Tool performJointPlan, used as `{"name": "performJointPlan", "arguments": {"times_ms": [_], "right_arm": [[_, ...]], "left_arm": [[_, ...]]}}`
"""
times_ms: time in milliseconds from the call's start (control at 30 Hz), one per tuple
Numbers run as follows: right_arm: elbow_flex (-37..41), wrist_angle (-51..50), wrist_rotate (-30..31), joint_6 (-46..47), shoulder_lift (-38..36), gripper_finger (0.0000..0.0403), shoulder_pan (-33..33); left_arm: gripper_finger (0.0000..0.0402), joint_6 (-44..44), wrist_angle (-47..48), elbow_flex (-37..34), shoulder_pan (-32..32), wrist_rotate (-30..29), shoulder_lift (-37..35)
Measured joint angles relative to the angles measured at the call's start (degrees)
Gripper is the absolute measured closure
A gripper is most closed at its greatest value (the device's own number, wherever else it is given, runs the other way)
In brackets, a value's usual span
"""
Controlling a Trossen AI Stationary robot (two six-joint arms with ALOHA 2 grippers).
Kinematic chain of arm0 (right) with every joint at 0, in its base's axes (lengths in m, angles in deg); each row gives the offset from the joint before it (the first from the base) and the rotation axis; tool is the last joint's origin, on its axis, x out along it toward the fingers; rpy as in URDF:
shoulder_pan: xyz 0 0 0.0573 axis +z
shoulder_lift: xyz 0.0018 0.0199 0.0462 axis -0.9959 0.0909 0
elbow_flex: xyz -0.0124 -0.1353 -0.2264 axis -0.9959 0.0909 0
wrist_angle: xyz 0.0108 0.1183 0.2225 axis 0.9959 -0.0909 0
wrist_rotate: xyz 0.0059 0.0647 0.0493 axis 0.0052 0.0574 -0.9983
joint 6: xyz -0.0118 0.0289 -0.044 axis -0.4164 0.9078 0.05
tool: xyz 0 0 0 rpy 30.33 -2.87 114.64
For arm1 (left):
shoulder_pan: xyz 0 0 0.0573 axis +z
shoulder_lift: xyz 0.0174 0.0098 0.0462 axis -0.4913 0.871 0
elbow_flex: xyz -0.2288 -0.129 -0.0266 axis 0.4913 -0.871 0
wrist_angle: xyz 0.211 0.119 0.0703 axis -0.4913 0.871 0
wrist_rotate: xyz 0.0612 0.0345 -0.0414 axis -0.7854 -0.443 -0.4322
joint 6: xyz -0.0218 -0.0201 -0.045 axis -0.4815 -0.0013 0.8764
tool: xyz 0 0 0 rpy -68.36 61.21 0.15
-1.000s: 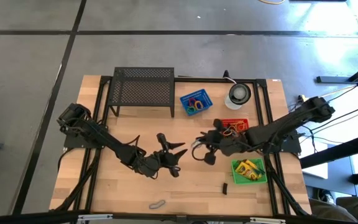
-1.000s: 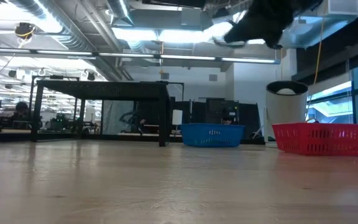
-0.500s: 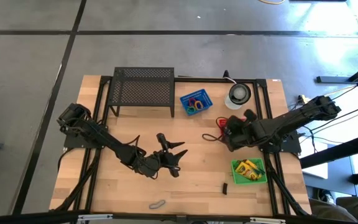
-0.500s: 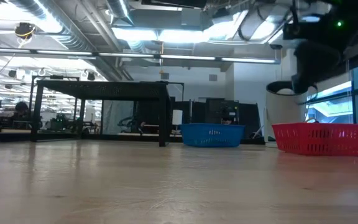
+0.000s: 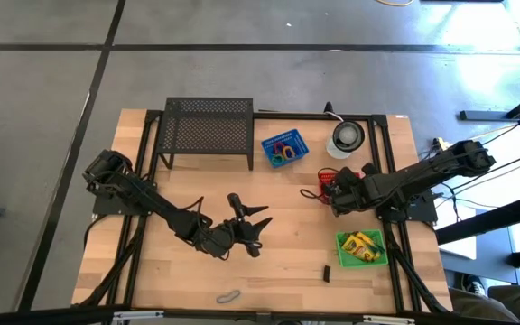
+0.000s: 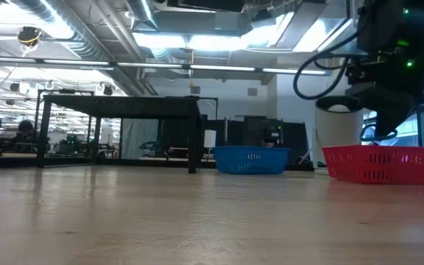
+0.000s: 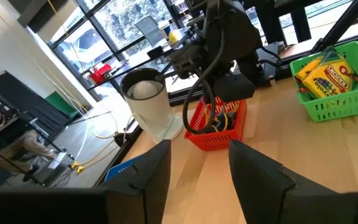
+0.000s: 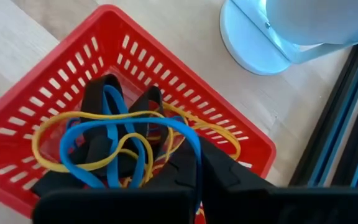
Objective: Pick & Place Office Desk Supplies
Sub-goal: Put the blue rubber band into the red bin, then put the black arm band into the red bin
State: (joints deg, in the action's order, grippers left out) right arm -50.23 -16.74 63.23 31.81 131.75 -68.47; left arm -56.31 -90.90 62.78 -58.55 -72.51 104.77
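My right gripper (image 8: 199, 186) is shut above the red basket (image 5: 339, 178), pointing steeply down into it. The basket holds blue, yellow and dark rubber bands (image 8: 104, 146). One blue rubber band (image 8: 194, 146) runs up into the seam between the fingers. My left gripper (image 5: 258, 231) hovers open over the table's middle with nothing in it. In the left wrist view its fingers (image 7: 157, 177) frame the red basket (image 7: 219, 121) from afar. A black cable loop (image 5: 308, 195) on my right gripper hangs in the air just left of the basket. My right gripper pinches a blue rubber band between its two fingers, where the strand (image 8: 197, 163) runs along the seam between them. The fingers come from above, slanting down. The rest of the band hangs slack below, onto the bands in the red basket.
A green basket (image 5: 361, 246) with crayon boxes stands near the right edge. A blue basket (image 5: 283, 147) of bands, the white-and-dark disc (image 5: 346, 137) and the black mesh rack (image 5: 208, 126) line the far side. A black clip (image 5: 326, 273) and a grey band (image 5: 228, 296) lie near the front.
My right gripper has travelled from the table's middle toward the right and far side, ending over the red basket. On the way it has tipped from nearly level to pointing steeply down, and it has stayed shut.
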Motion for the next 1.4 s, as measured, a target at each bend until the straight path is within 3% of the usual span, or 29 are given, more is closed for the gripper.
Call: {"name": "performJointPlan", "arguments": {"times_ms": [567, 833, 967, 1167, 1400], "right_arm": [[-0.19, 1.13, -1.7, 0.27, 0.0, 0.0253, 0.0], [-8.75, 1.16, -5.26, -6.28, 0.0, 0.0244, 1.15], [-11.6, 6.9, -11.58, -11.3, -0.02, 0.0253, 4.35], [-11.65, 21.86, -28.81, -18.94, 1.83, 0.0268, 12.35], [-11.65, 31.64, -38.29, -23.42, 8.98, 0.0269, 21.87]], "left_arm": [[0.0245, 0.0, 0.67, 0.0, 0.0, 0.02, 0.0], [0.0245, 0.0, 0.82, 0.0, 0.03, 0.02, 0.0], [0.0245, 0.7, 2.25, 0.0, 0.02, 0.03, 0.0], [0.0245, 4.58, 6.34, 0.0, -0.17, 0.11, 0.0], [0.0245, 6.47, 8.27, 0.0, -0.17, 0.66, 0.0]]}}
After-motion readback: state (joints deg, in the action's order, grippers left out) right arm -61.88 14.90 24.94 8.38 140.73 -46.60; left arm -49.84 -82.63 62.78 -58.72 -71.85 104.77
